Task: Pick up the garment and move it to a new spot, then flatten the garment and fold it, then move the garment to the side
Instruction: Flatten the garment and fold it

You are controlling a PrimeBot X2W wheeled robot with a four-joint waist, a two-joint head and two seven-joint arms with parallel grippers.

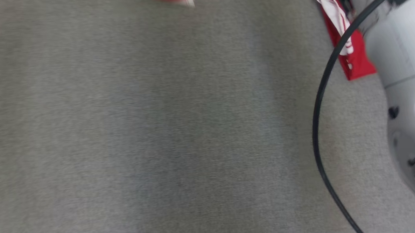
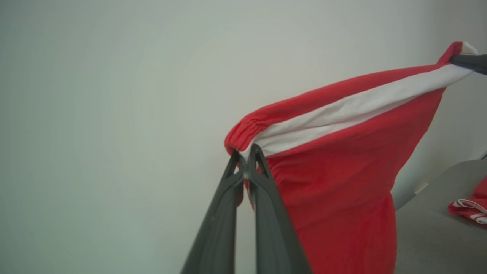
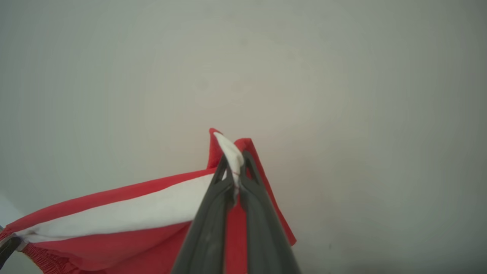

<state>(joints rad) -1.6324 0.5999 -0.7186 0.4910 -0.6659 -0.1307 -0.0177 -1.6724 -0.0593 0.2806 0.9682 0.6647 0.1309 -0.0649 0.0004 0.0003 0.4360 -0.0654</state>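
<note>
Garment [image 2: 335,163], red with white band, held up taut above grey counter [image 1: 159,132]. Left end effector [image 2: 247,156] clamped shut on gathered left corner; right end effector [image 3: 233,167] pinched tight on right corner. We see second red cloth [image 2: 470,209] on counter, separate garment.

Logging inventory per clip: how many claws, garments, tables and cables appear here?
Claws: 2, left claw and right claw, both shut on the garment
Garments: 2, one red with white band; the striped cloth on the table is the other
Table: 1
Cable: 1
Total: 6
</note>
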